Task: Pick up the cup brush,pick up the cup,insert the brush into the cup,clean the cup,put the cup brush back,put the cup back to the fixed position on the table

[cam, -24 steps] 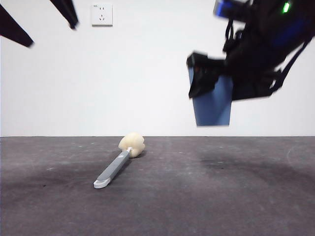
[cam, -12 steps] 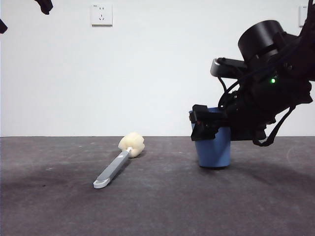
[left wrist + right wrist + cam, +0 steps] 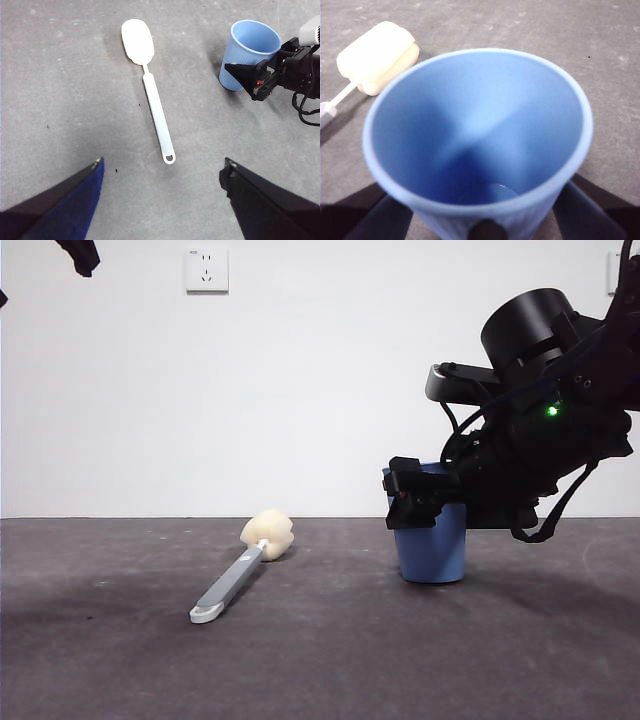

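The blue ribbed cup (image 3: 433,545) stands upright on the table (image 3: 320,660), right of centre. My right gripper (image 3: 412,496) is shut on the cup near its rim, coming in from the right. The right wrist view looks straight down into the cup (image 3: 475,135), with a jaw on each side of it. The cup brush (image 3: 232,583) lies flat on the table to the cup's left, cream sponge head (image 3: 268,535) toward the wall, nothing touching it. My left gripper (image 3: 162,165) hangs open high above the brush (image 3: 155,105) and shows only as a black tip (image 3: 78,255) in the front view.
A white wall with a power socket (image 3: 206,269) closes off the far side of the table. The right arm's dark bulk (image 3: 545,430) fills the upper right. Bare grey table lies in front of the brush and cup.
The right gripper brought the cup down from the air onto the table and has barely moved in the last half second. The left arm's tips have drawn up toward the top left corner.
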### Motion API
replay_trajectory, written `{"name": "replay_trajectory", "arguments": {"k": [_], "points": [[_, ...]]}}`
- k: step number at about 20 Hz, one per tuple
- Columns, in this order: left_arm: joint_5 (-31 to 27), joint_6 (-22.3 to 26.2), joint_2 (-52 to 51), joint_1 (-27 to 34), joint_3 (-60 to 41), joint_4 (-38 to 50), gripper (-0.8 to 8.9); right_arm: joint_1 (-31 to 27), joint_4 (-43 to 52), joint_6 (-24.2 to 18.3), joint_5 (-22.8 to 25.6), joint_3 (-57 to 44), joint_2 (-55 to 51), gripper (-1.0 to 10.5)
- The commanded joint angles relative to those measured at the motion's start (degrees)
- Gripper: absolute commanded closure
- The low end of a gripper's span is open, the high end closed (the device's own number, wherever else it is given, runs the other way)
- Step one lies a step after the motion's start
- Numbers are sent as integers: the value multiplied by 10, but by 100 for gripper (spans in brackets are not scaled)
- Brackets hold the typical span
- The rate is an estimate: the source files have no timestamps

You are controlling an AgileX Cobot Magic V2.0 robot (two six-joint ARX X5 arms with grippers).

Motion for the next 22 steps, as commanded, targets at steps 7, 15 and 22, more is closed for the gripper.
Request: {"name": "replay_trajectory", "arguments": {"k": [7,15,22], "points": [[-3,7,-1,-2,-3,-1,418,-2,-53,-1,3,-10,-43,342],[-2,7,-1,-2,-3,-1,418,11,-331,59,-2,-10,-258,344],[12,80,-1,-2,-3,-2,419,57,-592,106,-49,16,-515,350]]}}
